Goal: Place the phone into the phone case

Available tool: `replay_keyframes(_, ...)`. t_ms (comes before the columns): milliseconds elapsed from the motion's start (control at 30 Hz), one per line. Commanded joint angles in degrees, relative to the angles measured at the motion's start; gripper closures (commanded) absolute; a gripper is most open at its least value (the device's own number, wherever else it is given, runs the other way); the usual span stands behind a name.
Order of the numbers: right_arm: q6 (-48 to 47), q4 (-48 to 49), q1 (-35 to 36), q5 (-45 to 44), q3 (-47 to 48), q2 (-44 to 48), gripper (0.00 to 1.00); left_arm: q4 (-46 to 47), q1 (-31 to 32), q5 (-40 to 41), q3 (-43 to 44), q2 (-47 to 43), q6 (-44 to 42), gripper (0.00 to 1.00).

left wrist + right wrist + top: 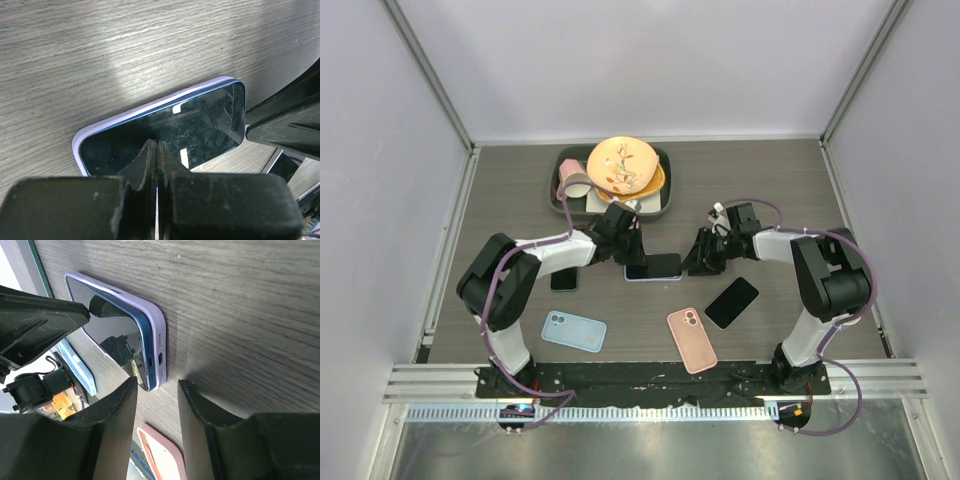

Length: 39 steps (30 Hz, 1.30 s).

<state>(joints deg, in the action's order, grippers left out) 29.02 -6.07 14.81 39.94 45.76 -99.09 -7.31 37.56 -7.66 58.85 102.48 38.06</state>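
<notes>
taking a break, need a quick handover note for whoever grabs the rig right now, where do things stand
Left gripper: shut, tips pressing down on the screen of the phone.
Right gripper: open, holding nothing, poised at the port end of the phone.
The phone lies face up mid-table partly inside the lavender case.
Done: phone is only partly in the case, its blue frame still standing up out of it at the port end.
Left: probably press that end home, check the fit, back both arms off.
Spare blue case, pink case and black phone lie nearer the bases.
</notes>
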Motion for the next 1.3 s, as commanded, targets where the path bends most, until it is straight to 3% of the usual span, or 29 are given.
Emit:
replay_keyframes(0,-0.6,0.8,0.7,-1.4,1.6,-2.3,0.59,-6.5,0.2,2.5,-3.0,1.8,-2.4,1.00)
replay_keyframes(167,-1.7,-1.2,2.1,-2.1,2.3,-4.7,0.70,-6.7,0.2,2.5,-2.6,2.0,-2.6,1.00)
replay_keyframes(633,-4.3,-7.5,6.2,-11.3,4.9,-7.4,0.76,-6.8,0.2,2.0,-1.9,2.6,-2.6,1.00)
replay_keyframes(1100,-7.7,-19.6,15.9,-36.0,10.5,-12.5,0.76,-7.3,0.2,2.2,-1.4,2.3,-2.9,1.00)
replay_keyframes(1267,-8.0,-25.6,21.3,-52.3,13.7,-15.2,0.75,-7.5,0.2,2.2,-1.5,2.0,-3.0,1.00)
